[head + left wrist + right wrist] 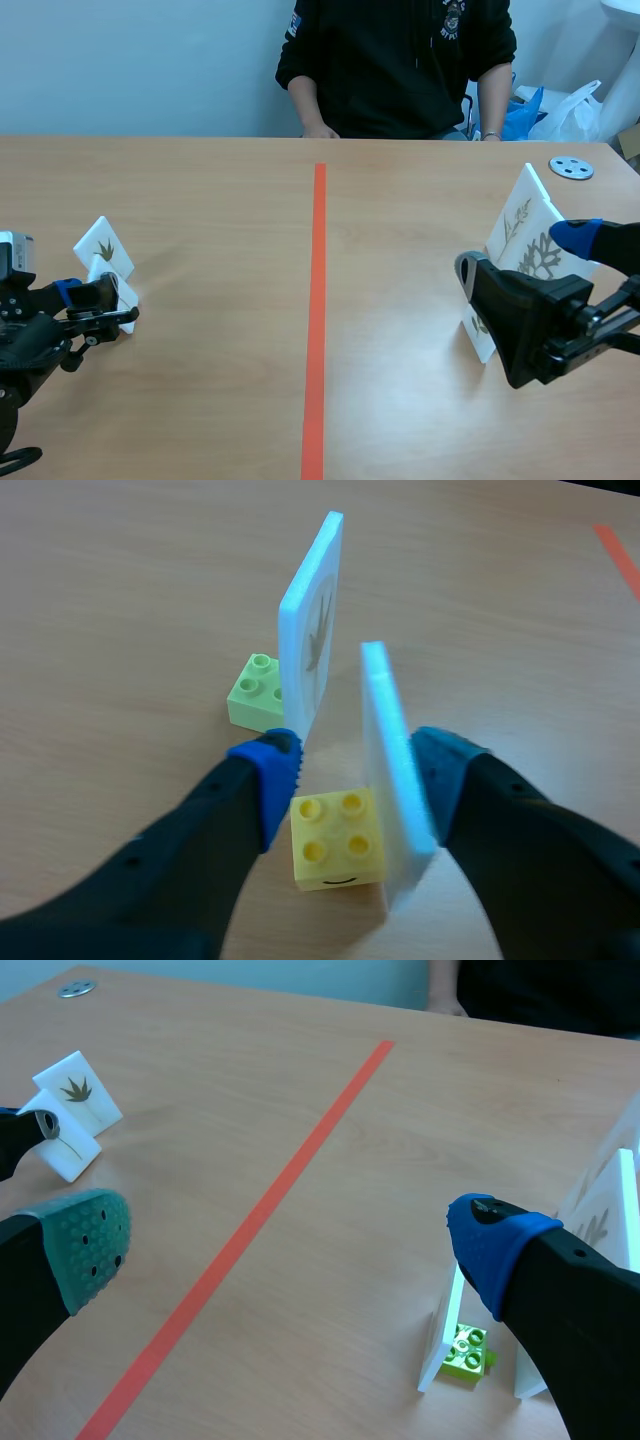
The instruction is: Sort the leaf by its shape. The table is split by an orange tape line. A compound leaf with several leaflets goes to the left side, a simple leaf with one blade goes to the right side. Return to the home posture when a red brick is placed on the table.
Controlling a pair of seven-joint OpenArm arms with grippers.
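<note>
My left gripper (345, 780) sits low at the table's left side, shut on a white leaf card (395, 780) and its yellow brick base (337, 840); the card's face is turned away. Just ahead stands another card (315, 630) with a compound leaf print, on a light green brick (255, 690). The same pair shows as the held card (108, 290) and the standing card (103, 247). My right gripper (290, 1245) is open with nothing between its fingers, raised on the right side in front of white leaf cards (525, 230). One of those cards rests on a green brick (465, 1350).
The orange tape line (317, 320) runs down the table's middle. A person in a dark top (400, 60) sits across the table, hands at the far edge. A round metal disc (571, 167) lies at the far right. Plastic bags (570, 110) are behind it.
</note>
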